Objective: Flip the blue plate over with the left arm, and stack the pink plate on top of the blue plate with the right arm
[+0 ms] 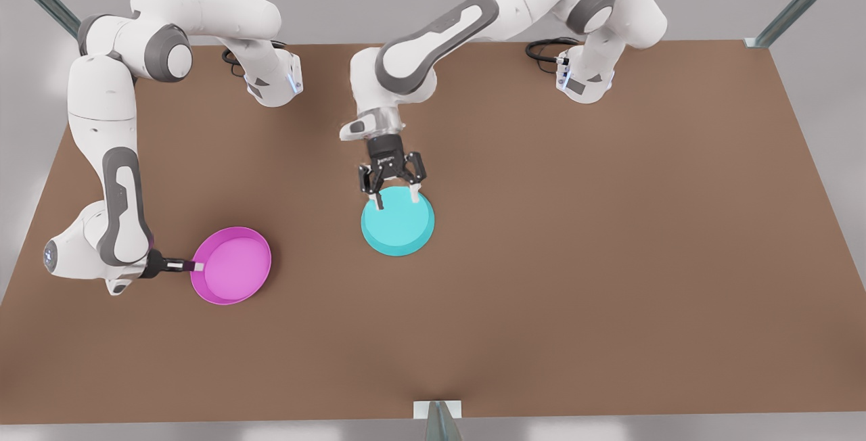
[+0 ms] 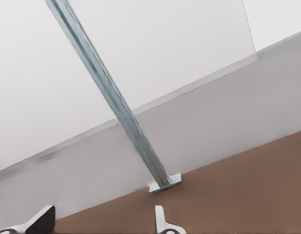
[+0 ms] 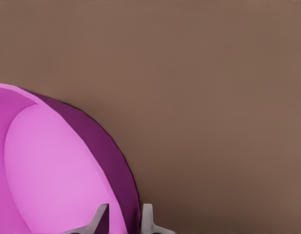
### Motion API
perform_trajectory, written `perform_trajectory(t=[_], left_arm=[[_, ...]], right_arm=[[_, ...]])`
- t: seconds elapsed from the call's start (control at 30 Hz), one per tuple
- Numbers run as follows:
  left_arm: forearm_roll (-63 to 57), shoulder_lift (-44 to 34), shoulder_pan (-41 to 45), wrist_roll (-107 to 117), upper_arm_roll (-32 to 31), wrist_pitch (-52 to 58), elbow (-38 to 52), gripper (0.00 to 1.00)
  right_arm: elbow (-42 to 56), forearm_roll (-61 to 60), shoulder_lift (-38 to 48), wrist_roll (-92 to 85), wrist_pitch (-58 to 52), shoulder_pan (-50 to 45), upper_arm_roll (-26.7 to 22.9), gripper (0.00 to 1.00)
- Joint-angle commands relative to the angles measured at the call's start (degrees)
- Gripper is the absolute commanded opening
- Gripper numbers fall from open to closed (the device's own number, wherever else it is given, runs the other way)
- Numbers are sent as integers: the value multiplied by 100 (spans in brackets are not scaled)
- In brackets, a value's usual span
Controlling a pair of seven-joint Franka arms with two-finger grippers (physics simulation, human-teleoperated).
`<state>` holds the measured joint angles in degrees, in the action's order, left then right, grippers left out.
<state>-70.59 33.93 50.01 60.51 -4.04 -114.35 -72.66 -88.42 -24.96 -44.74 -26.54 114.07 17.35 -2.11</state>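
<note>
Pink plate first, since it sits closest to the camera in the front view: you've got it low on the front view's left, rim up, lighter inside facing up and tipped a little. Your right gripper comes in flat from the side and is pinched on the rim nearest the arm. In the right wrist view the two pale fingertips sit on either side of the plate's wall, one inside the dish and one outside, so that's a proper grip on the edge. The right arm is folded down along the table's left side in the front view.

Farther back, near the middle of the brown table, is the blue plate — plain flat underside showing, lying on the tabletop. Your left gripper points down over its far edge with the fingers spread wide, one tip at each side of the rim's far arc. Whether they actually touch the plate I can't tell from here. The left wrist view looks past its spread fingertips at the table edge, a metal frame post bolted to it and the pale wall behind.

The left arm reaches in from the back right of the front view — both bases sit along the table's far edge.
</note>
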Motion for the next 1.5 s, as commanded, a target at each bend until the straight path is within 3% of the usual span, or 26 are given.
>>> perform_trajectory(t=[0.0,0.1,0.13,0.2,0.23,0.27,0.3,0.37,0.4,0.43,0.87,0.9,0.93,1.0,1.47], left_arm=[[2917,-158,-166,-967,0,27,-20,100],[5353,-2074,-1967,-4432,87,176,-1180,99],[5626,-2382,-2626,-5110,114,282,-1312,99],[6637,-2848,-3621,-6270,473,869,-1374,99],[6646,-3182,-3621,-6358,667,2090,-1356,99],[6681,-3419,-3621,-6499,887,2558,-1347,100],[6638,-3464,-3638,-6499,870,2532,-1347,100],[6717,-3193,-4421,-6429,140,2611,-1216,100],[6848,-2384,-4412,-6490,158,3330,-111,100],[7006,-2145,-4420,-6490,184,3666,314,100],[7059,-2910,-4394,-6455,457,2989,-591,100],[7059,-2901,-4394,-6455,448,2963,-591,100],[7059,-2945,-4385,-6455,457,2998,-600,100],[7051,-3147,-4394,-6437,457,2918,-881,100],[7068,-3051,-4394,-6411,422,2778,-890,100]], right_arm=[[0,0,0,0,1,-4,0,41],[0,-9,0,18,1,-4,0,40],[0,-9,0,18,1,-4,0,38],[0,-9,0,-18,-8,-4,0,36],[0,-9,0,-18,1,-4,0,36],[0,-9,0,-26,-8,-4,0,36],[0,-9,0,-26,-8,5,0,36],[0,-9,-8,-26,-8,5,0,33],[0,-9,-8,-26,1,-4,0,33],[0,-9,-8,-26,1,-4,0,31],[35,-9,-79,-26,-8,5,0,31],[35,-9,-79,-35,1,5,0,30],[35,-9,-79,-35,1,5,0,21],[44,-9,-79,-26,1,-4,0,21],[35,0,-17,-35,-17,5,0,21]])
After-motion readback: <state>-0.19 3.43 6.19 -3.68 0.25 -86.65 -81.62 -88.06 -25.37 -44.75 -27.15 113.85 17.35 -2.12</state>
